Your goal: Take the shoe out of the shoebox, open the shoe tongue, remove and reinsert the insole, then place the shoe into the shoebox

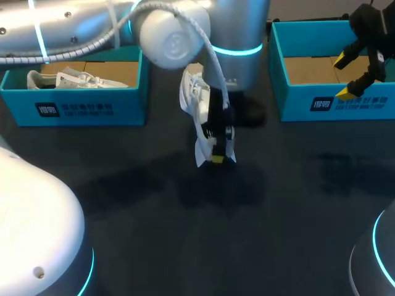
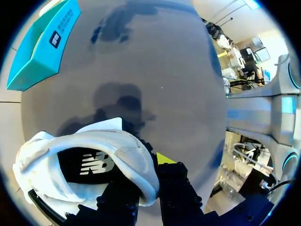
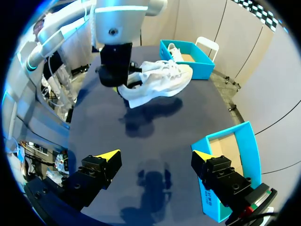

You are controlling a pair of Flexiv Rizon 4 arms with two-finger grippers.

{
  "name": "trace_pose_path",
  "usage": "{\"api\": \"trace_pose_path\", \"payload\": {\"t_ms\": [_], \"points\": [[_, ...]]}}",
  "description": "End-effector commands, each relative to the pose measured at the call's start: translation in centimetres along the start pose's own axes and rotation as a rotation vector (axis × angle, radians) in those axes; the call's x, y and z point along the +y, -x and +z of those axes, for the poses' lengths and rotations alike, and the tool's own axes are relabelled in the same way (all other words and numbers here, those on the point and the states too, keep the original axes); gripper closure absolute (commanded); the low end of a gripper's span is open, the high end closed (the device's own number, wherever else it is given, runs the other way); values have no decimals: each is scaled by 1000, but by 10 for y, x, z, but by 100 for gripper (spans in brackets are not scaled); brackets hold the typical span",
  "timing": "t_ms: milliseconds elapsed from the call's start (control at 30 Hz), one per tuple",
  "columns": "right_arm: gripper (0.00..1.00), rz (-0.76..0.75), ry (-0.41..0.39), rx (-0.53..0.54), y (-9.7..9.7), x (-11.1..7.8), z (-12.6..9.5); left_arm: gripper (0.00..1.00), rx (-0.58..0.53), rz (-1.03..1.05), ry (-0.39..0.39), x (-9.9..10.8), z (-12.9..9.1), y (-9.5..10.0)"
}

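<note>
Shoe [image 1: 200,114] is off the desk [image 1: 185,240], mid-frame in the head view, with its shadow on the dark top below it. The long axis runs up-down in the frame with a slight slant. The toe end is toward the upper edge and the heel end toward the lower. From the right wrist view it hangs roughly level, laces up, toe toward the left shoebox [image 1: 86,105].

Left fingers [image 2: 175,186] are clenched on the rim of the shoe's opening at the heel end. The dark inside of the opening faces the left wrist camera.

Right fingers [image 3: 99,170] are spread wide and grasp nothing. They sit in the upper right of the head view, overlapping the near wall of the right shoebox [image 1: 308,102]. The brown cardboard floor of that box is showing.

The left shoebox is at upper left and carries a second shoe [image 1: 68,79] lying along the box's length.

Room:
- The held shoe is between the two boxes, well apart from each.
- The left arm [image 1: 173,37] and its cable cross just above the shoe at upper centre.
- The widest stretch of desk is the lower half of the frame, flanked by the left arm base [image 1: 37,234] in the lower-left corner and the right arm base [image 1: 378,259] in the lower-right.
</note>
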State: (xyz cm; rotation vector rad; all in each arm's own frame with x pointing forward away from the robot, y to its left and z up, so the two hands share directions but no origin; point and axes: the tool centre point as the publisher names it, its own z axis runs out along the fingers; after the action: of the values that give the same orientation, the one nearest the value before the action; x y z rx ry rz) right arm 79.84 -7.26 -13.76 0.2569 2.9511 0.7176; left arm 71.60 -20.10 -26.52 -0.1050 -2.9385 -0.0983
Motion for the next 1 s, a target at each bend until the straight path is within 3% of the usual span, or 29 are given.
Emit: {"api": "trace_pose_path", "payload": {"t_ms": [33,267,467,1000], "points": [[0,1,-3,2,1,1,1,100,19,20,-17,12,-17,-3],[0,1,-3,2,1,1,1,100,57,51,-23,25,-44,-7],[0,1,-3,2,1,1,1,100,30,11,30,30,-66,-13],[0,1,-3,2,1,1,1,100,30,11,30,30,-66,-13]]}}
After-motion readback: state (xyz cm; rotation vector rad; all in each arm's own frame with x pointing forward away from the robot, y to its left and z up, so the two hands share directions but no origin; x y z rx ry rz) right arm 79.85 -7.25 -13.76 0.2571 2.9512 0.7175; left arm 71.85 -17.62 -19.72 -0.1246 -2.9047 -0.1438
